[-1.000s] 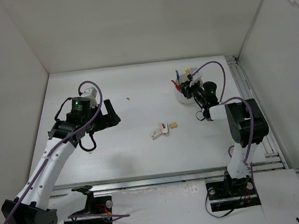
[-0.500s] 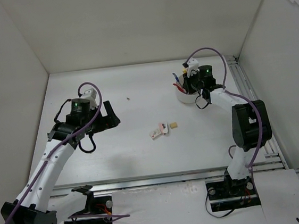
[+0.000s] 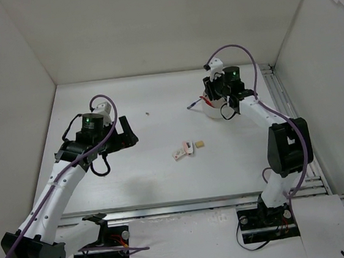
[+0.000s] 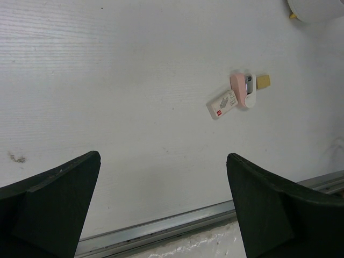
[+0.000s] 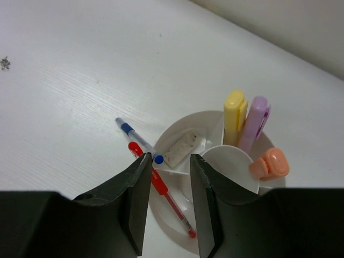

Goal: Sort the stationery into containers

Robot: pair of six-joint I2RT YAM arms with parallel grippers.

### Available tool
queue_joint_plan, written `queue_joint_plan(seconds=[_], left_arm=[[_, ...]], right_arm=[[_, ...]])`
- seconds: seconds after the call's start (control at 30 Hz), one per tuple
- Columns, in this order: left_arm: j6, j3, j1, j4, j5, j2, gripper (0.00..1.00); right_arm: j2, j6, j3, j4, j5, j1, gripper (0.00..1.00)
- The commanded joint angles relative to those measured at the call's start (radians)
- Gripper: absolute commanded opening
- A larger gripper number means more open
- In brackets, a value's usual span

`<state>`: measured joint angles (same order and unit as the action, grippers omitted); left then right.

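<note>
Right wrist view shows our right claw (image 5: 169,161) slightly apart and empty just above the dish (image 5: 185,118), pens (image 5: 164,191) lying directly beneath it, so we judge it best to lift straight up, clear of the markers (image 5: 235,115) beyond.

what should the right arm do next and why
Probably lift the right end effector straight up off the dish. Its jaws stand slightly apart with nothing between them, and the red pen already rests in the dish, sticking out over its rim, while the blue pen leans against the rim from outside. The erasers lie unsorted on the table, but the blue pen is likely its next target.
</note>
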<state>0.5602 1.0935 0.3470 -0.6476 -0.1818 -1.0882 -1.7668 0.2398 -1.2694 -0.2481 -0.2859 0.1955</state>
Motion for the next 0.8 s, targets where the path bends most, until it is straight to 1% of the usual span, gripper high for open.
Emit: queue_joint_plan(seconds=[0.0,0.1,0.13,0.2,0.27,0.3,0.37,0.4,0.43,0.47,0.5,0.53,0.57,0.63,0.67,0.73,0.77], left_arm=[[-0.008,0.04,-0.002,0.036,0.011,0.008,1.0],[-0.016,0.043,-0.002,0.037,0.012,0.001,1.0],[-0.016,0.043,-0.002,0.036,0.012,-0.002,1.0],[-0.022,0.046,-0.002,0.034,0.01,-0.006,1.0],[-0.028,0.04,-0.002,0.037,0.005,-0.009,1.0],[-0.028,0.037,-0.002,0.04,0.005,-0.009,1.0],[-0.026,0.028,-0.002,0.045,0.011,-0.004,1.0],[-0.025,0.026,-0.002,0.045,0.01,0.001,1.0],[-0.023,0.023,-0.012,0.045,0.008,0.002,1.0],[-0.022,0.016,-0.013,0.049,0.004,0.007,1.0],[-0.022,0.009,-0.025,0.049,-0.001,0.01,1.0],[-0.022,0.005,-0.025,0.051,-0.004,0.02,1.0],[-0.023,-0.006,-0.034,0.048,-0.007,0.028,1.0],[-0.022,-0.021,-0.045,0.049,-0.007,0.048,1.0],[-0.022,-0.032,-0.054,0.043,-0.004,0.054,1.0],[-0.023,-0.04,-0.065,0.032,-0.002,0.071,1.0],[-0.026,-0.046,-0.074,0.031,-0.001,0.077,1.0]], right_arm=[[0.092,0.033,-0.059,-0.036,0.034,0.018,0.32],[0.081,0.058,-0.074,-0.039,0.016,0.025,0.33],[0.075,0.09,-0.085,-0.022,0.001,0.028,0.37],[0.06,0.174,-0.129,0.024,-0.054,0.047,0.4],[0.05,0.29,-0.159,0.125,-0.094,0.086,0.49],[0.038,0.379,-0.174,0.151,-0.09,0.11,0.56],[0.026,0.43,-0.183,0.174,-0.119,0.146,0.62],[-0.003,0.414,-0.205,0.171,-0.148,0.154,0.66],[-0.023,0.385,-0.228,0.179,-0.174,0.154,0.67],[-0.048,0.353,-0.255,0.188,-0.244,0.156,0.7],[-0.098,0.316,-0.315,0.202,-0.28,0.16,0.92],[-0.126,0.306,-0.343,0.226,-0.304,0.163,0.98],[-0.15,0.294,-0.363,0.228,-0.337,0.173,0.98],[-0.235,0.259,-0.43,0.23,-0.345,0.191,0.98],[-0.262,0.231,-0.494,0.231,-0.329,0.191,0.98],[-0.364,0.162,-0.571,0.272,-0.294,0.203,0.98],[-0.397,0.145,-0.652,0.291,-0.245,0.206,0.98]])
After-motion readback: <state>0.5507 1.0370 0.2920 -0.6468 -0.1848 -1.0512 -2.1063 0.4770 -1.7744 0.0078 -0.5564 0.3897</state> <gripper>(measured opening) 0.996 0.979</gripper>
